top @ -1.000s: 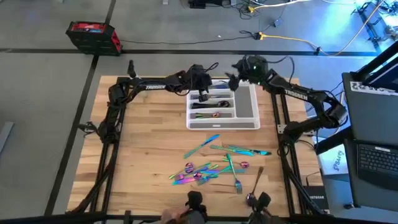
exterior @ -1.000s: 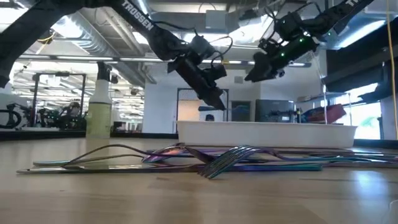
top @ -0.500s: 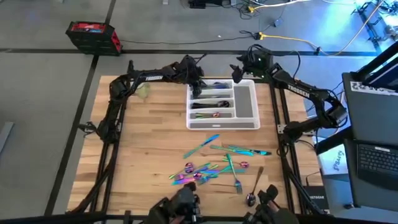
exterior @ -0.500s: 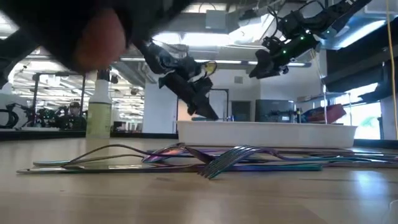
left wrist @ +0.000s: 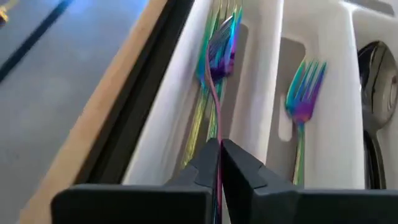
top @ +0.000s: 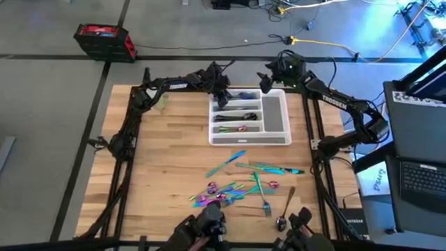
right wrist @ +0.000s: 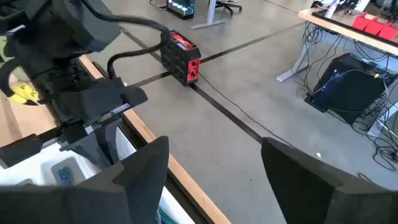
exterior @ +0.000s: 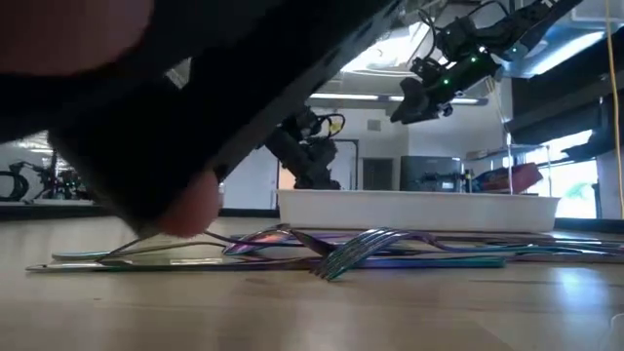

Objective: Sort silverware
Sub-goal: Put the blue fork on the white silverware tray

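The silverware is rainbow-coloured. A loose pile [top: 240,187] of it lies on the near half of the table, with one darker spoon [top: 286,204] beside it. Other pieces lie in the white tray [top: 279,124] at the far side. My left gripper [top: 224,96] is over the tray's far compartment, shut on a fork [left wrist: 214,81]. That fork's head lies on other forks [left wrist: 200,118] in the compartment. One fork [left wrist: 303,106] lies in the compartment beside it. My right gripper [right wrist: 214,158] hangs open above the tray's far right corner, holding nothing. My left gripper pinches the fork's thin handle [left wrist: 217,134] between its two fingertips [left wrist: 239,163]. The fingers slant down from above and lie along the fork. The fork's head [left wrist: 222,38] points away from the fingers and rests in the tray's far compartment.
A spray bottle [top: 161,100] stands left of the tray under the left arm. A dark blurred shape with a fingertip-like end [exterior: 185,205] fills the left of the low view, and dark shapes [top: 202,233] show at the table's near edge. Bare wood lies at the left.
My left gripper has gone toward the far edge and down, carrying the fork into the tray's far compartment. My right gripper has drawn back toward the far edge. A dark shape has come in front of the low camera.
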